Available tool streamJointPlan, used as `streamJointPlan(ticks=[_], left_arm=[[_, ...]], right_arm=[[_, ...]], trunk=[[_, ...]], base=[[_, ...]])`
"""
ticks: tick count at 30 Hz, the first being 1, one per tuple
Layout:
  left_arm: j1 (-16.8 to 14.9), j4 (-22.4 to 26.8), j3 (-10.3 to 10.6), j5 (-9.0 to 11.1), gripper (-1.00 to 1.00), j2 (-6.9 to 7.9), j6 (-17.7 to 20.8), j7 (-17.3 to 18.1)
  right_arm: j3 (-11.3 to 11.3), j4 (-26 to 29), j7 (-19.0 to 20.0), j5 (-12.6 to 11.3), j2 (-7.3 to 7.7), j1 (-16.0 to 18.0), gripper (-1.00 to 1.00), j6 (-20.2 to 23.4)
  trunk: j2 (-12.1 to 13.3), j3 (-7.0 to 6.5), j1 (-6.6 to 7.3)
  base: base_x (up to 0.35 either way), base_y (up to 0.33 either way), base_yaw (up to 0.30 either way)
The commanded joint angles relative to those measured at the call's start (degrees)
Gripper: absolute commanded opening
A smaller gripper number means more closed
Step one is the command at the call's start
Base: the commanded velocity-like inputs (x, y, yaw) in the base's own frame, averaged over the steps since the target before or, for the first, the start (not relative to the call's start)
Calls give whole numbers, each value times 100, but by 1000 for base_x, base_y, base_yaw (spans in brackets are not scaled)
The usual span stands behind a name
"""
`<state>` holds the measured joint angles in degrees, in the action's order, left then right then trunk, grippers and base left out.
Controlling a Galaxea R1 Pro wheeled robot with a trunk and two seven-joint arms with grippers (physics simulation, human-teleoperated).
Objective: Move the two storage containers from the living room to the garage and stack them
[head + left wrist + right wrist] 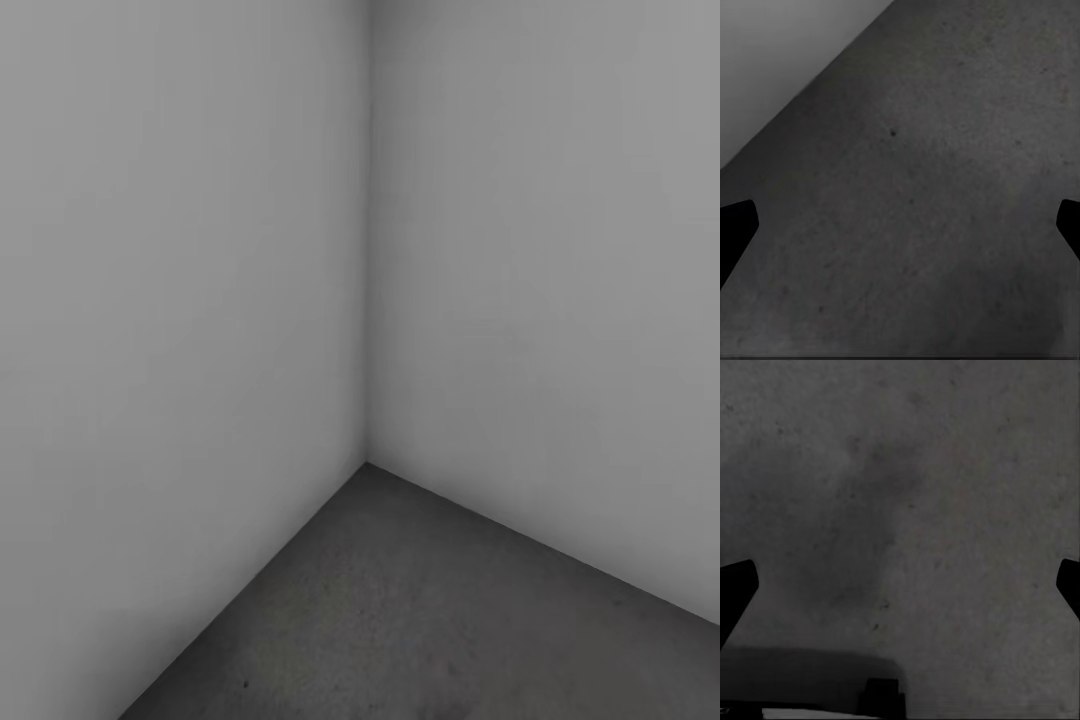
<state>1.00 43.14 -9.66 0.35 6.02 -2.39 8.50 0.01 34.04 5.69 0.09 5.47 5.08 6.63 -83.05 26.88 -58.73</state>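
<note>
I face a corner of the garage, where two plain pale-grey walls [180,300] meet above the rough dark-grey concrete floor [440,620]. The storage containers are out of view. My left gripper [900,232] hangs open over bare floor [915,195], its black fingertips [735,232] far apart at the picture's edges, nothing between them. My right gripper [900,592] is likewise open over speckled floor [945,510], with its fingertips [735,596] spread wide and holding nothing.
The two walls close off the way ahead; their corner line [367,250] runs down to the floor. A pale wall base [780,60] shows near the left gripper. A dark part of the robot and its shadow [881,694] lie below the right gripper.
</note>
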Motion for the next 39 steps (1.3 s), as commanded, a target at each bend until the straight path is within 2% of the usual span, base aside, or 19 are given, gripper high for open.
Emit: streamJointPlan(ticks=[1,11,33,36,39], left_arm=[[2,-16,-18,5,100,-3,-7,37],[0,-105,14,9,100,-6,-7,45],[3,-112,77,9,100,-15,-7,64],[4,-112,121,9,100,-62,-7,64],[5,-115,176,5,100,-177,-12,60]], right_arm=[[-1,11,19,1,1,-1,100,88],[-1,-150,13,0,-1,-7,100,281],[-1,-199,11,0,-2,-8,100,283],[1,-201,11,0,-4,-8,100,280],[4,-203,5,0,-11,-8,100,277]], trunk=[[-3,5,0],[-3,5,0],[-3,5,0],[-3,5,0],[-3,5,0]], base=[[0,0,0],[0,0,0],[0,0,0],[0,0,0],[0,0,0]])
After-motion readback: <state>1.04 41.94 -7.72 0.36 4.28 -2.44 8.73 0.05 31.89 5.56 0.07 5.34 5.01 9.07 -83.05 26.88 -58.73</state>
